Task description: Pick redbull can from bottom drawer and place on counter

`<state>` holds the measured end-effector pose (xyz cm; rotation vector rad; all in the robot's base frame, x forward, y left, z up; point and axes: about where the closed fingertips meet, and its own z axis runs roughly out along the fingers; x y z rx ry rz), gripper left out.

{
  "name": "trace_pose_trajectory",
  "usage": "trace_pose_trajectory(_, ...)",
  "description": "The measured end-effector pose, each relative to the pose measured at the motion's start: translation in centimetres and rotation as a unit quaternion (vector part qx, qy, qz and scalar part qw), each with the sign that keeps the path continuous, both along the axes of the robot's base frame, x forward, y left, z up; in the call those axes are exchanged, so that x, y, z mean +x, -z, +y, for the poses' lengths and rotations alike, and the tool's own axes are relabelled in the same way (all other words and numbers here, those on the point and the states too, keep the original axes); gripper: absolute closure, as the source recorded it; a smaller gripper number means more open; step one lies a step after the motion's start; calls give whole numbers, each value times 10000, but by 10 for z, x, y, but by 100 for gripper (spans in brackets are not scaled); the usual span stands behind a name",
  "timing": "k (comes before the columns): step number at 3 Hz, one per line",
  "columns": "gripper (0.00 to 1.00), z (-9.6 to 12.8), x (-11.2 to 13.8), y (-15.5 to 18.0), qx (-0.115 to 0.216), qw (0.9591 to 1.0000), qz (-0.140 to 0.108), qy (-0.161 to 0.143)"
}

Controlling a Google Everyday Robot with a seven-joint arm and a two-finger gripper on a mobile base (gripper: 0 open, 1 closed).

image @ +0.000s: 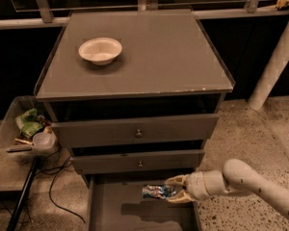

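Can lies sideways, clamped at its right end in my gripper's closed jaws, seemingly raised off the drawer floor given its shadow, ready for the counter.

You have a round, shallow white bowl sitting upright toward the rear left, above two grey knobbed drawers that stand slightly ajar. The gripper hangs just below the lower one, at its right. To your left, a clear plastic bin holds green packets and a white cup; black cables trail over the speckled floor, and a white pillar slants at the right.
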<state>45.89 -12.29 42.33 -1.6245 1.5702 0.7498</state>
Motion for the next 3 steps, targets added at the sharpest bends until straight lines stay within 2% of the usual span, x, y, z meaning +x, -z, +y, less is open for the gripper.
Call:
trace_pose_trajectory(1, 100, -2, 19, -52, -645, 9975, -34, 291)
trace_pose_trajectory(2, 100, -26, 40, -94, -1153, 9901, 21, 795)
trace_pose_trajectory(3, 100, -56, 40, -134, -1311, 9853, 25, 1095)
